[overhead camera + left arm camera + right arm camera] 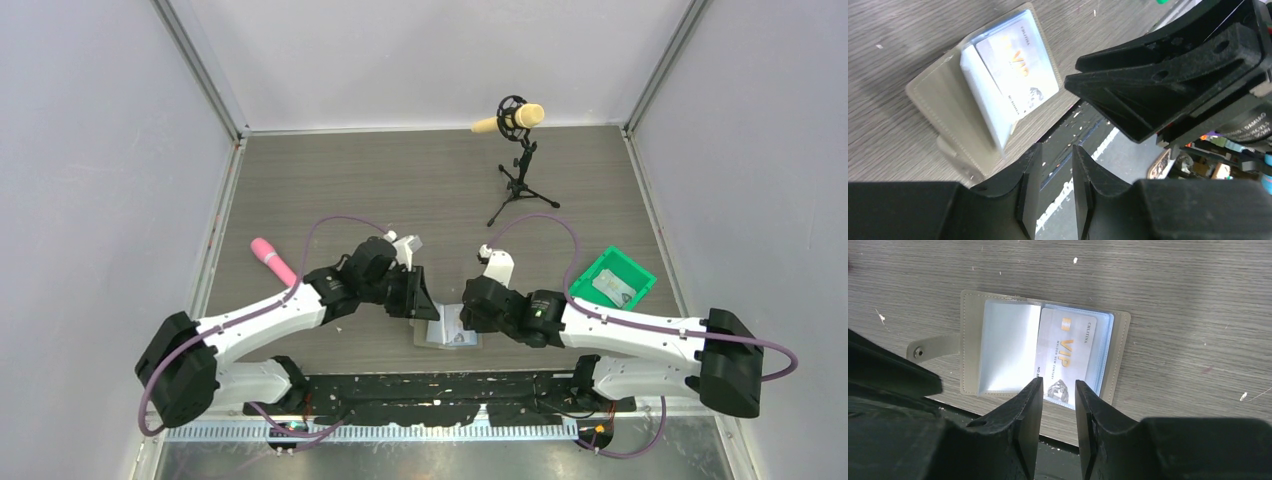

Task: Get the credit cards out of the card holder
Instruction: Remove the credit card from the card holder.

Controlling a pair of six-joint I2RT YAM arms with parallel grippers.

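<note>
Wood-grain laminate tabletop (pixel 400 180), grey-brown, with scattered pale specks. Pale lilac walls (pixel 100 150) close it in on three sides, with aluminium framing at the corners.

At far centre-right, a yellow foam-capped microphone on a small black tripod (pixel 520 117). At left, a pink cylinder (pixel 272 259) lies flat. At right, a green plastic bin (pixel 588 278) has pale cards (pixel 615 289) lying inside.

The grey-olive bifold card holder (pixel 998 347) lies open at the near edge, centre, between the two arms. Its clear pockets face up and its snap tab (pixel 930 347) is out to one side. A white card with gold "VIP" lettering (pixel 1068 350) sits in one clear pocket.

Both arms reach inward from their bases, elbows out, wrists bent down over the holder.

Left gripper (pixel 1056 150): just beside the holder at the table edge, jaws a narrow gap apart with nothing between them.

Right gripper (pixel 1058 385): fingertips over the near end of the VIP card, jaws slightly parted, not clamped on anything. They do not touch it.
</note>
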